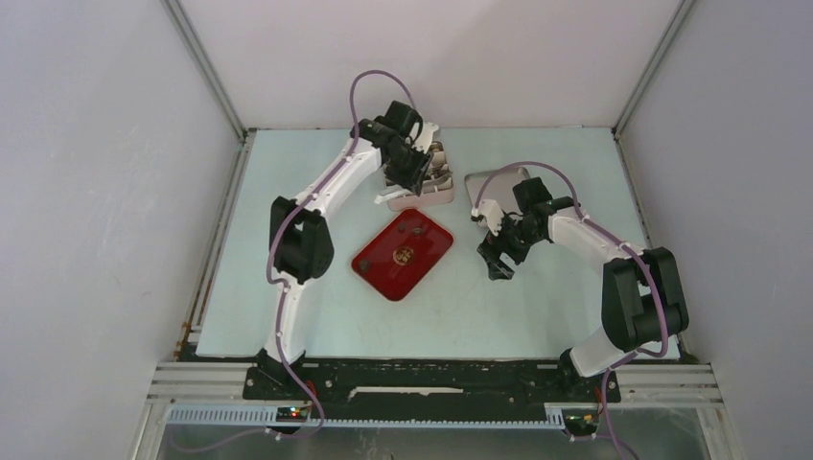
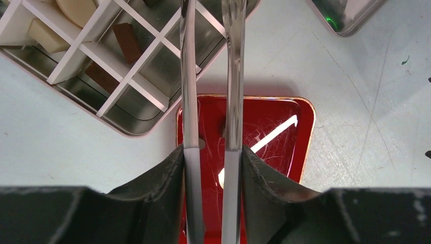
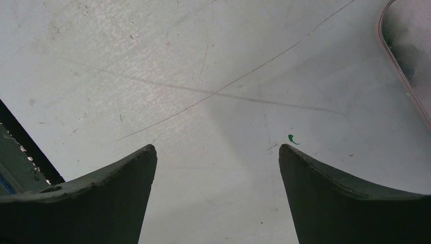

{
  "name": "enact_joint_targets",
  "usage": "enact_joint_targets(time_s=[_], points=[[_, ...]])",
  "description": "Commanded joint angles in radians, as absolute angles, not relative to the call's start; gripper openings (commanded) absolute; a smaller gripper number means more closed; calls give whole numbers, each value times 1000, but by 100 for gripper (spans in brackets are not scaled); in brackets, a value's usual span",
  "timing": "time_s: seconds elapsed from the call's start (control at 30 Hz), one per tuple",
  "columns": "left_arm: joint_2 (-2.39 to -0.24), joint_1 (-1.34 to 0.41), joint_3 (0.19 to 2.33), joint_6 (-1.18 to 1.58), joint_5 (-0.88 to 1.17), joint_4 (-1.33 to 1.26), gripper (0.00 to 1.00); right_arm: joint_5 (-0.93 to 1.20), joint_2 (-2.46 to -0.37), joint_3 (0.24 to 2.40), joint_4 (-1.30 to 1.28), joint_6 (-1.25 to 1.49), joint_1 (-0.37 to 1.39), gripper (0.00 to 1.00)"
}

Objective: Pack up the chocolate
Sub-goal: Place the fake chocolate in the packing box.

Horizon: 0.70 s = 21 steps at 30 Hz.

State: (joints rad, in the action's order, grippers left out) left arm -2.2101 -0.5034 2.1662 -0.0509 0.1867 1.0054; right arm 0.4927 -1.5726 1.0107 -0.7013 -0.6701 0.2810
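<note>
Chocolate pieces lie in a divided tin box [image 1: 422, 182] at the back: cream ones [image 2: 43, 34] and dark brown ones [image 2: 127, 41] sit between its white dividers [image 2: 127, 76]. My left gripper [image 2: 212, 150] is shut on a pair of metal tongs [image 2: 189, 76]. The two blades stand slightly apart and reach over the box's corner, with their tips out of frame. My left gripper [image 1: 412, 168] hovers over the box. Small dark pieces [image 1: 419, 231] rest on the red tray [image 2: 274, 132]. Over bare table, my right gripper [image 3: 216, 152] stands open and empty.
The tin's lid [image 1: 494, 187] lies upside down right of the box, beside my right gripper [image 1: 497, 259]; its edge shows in the right wrist view [image 3: 406, 51]. The red tray [image 1: 369, 266] lies mid-table, with a gold emblem [image 1: 403, 255] at its centre.
</note>
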Motion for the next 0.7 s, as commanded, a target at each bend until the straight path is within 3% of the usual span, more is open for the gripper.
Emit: enact_joint_targets(time_s=[0.0, 0.37, 0.67], points=[[-2211, -497, 2240, -35, 180, 992, 45, 511, -1553, 1048, -702, -679, 276, 92], [-2129, -497, 2214, -51, 178, 1002, 47, 512, -1555, 1048, -703, -679, 276, 92], [-1830, -497, 1900, -106, 176, 969, 46, 517, -1560, 1048, -704, -684, 281, 92]])
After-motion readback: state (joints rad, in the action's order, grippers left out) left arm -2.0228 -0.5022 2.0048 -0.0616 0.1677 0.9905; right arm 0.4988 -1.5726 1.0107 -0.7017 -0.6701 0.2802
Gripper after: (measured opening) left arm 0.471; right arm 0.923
